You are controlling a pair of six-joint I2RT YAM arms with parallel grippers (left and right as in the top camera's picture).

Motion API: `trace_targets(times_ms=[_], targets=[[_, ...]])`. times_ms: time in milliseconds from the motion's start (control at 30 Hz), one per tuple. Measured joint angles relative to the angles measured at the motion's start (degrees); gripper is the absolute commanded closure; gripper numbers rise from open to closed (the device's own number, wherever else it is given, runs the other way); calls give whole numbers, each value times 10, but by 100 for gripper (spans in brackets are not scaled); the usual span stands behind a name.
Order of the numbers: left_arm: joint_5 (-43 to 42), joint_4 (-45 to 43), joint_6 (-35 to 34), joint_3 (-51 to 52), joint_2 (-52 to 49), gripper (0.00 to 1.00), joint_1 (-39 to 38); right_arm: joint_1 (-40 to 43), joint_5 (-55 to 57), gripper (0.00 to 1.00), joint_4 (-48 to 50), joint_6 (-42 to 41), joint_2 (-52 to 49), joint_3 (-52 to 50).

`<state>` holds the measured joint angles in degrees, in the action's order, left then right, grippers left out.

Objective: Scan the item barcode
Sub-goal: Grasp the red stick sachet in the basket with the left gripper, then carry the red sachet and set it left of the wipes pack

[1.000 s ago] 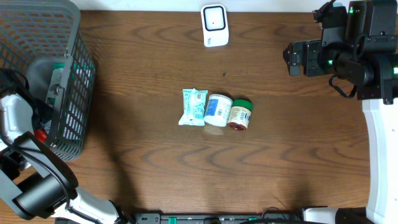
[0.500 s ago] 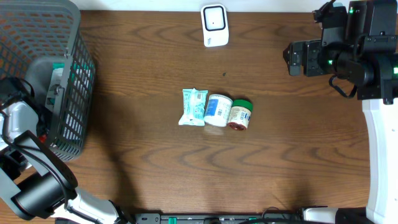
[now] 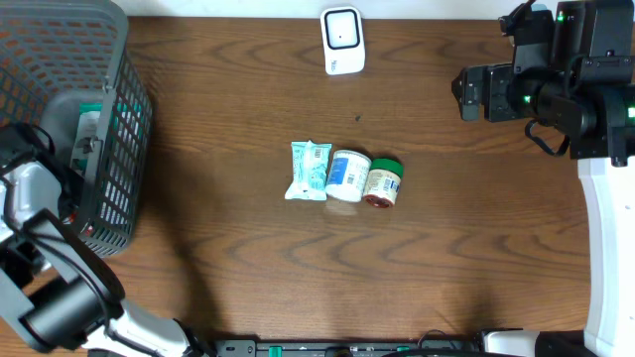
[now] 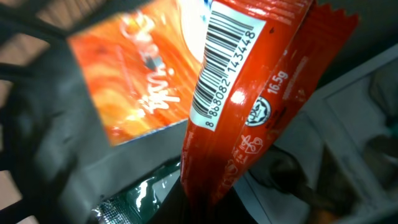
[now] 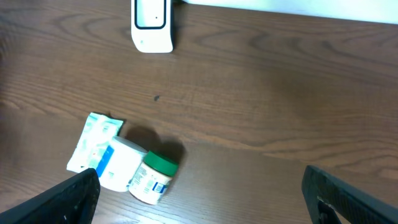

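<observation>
Red packet is held inside the grey mesh basket, clamped by its lower end between the closed jaws of the left gripper. Its barcode, printed 8 868082 143448, and "16.5g" are shown just above the jaws. An orange packet with white script is seen beyond it. The right gripper is spread wide, with nothing held.

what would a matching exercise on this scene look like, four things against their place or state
Things:
1. red packet
2. scanner
3. green-lidded jar
4. right end effector

Place or state:
a. open, holding nothing
b. at the far edge of the table
c. pinched in the left end effector
d. lying beside the white tub

Pairs: 1-c, 2-b, 3-d, 4-a
</observation>
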<state>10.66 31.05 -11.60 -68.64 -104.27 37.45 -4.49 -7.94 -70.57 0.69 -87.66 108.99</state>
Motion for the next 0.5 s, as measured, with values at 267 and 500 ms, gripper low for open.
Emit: trace_targets(times_ms=[267,500], targets=[[0,-43,0,-47,196,93,-8,0,0,1,0,0,0,0],[-9,-59,0,-60,371,93,-75,0,0,1,0,0,0,0]])
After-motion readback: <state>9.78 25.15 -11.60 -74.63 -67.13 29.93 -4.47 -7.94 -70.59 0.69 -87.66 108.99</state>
